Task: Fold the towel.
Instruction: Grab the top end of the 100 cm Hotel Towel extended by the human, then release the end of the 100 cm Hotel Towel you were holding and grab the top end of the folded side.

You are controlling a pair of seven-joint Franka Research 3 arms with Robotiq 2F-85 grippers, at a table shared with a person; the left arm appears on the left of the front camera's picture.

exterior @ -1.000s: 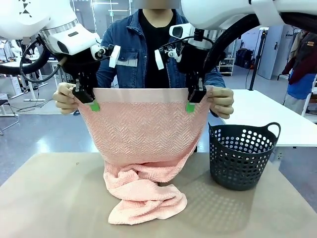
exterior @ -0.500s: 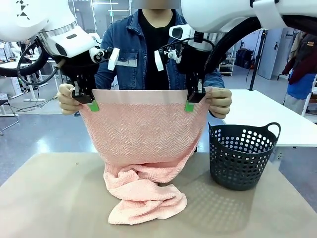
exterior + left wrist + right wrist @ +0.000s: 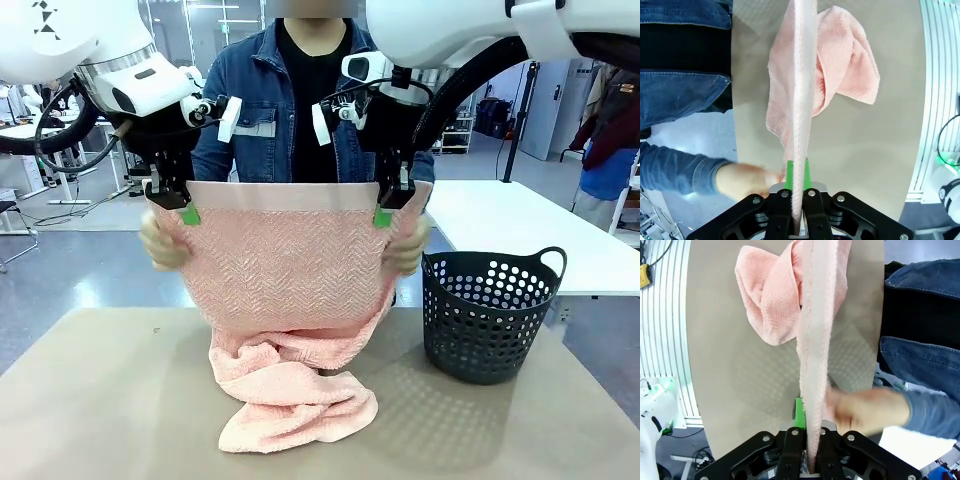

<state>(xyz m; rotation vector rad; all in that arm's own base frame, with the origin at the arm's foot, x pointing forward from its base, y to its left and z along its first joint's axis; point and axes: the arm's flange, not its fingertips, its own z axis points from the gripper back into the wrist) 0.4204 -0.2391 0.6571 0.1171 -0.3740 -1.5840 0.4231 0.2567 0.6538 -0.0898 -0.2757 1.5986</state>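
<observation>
Above the table [image 3: 100,400], the towel [image 3: 290,270] is clamped by the left gripper [image 3: 178,205]; its other corner by the right gripper [image 3: 388,208].

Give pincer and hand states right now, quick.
Left pincer: shut on the towel, top corner.
Right pincer: shut on the towel's other top corner.
Person's hands: on the towel's sides below the pincers; grip cannot be told.

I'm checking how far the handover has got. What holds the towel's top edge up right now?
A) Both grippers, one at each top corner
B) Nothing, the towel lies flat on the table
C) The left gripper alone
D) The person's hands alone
A: the left gripper and the right gripper are each shut on a top corner of the towel, while the person's hands sit lower at its sides.
</observation>
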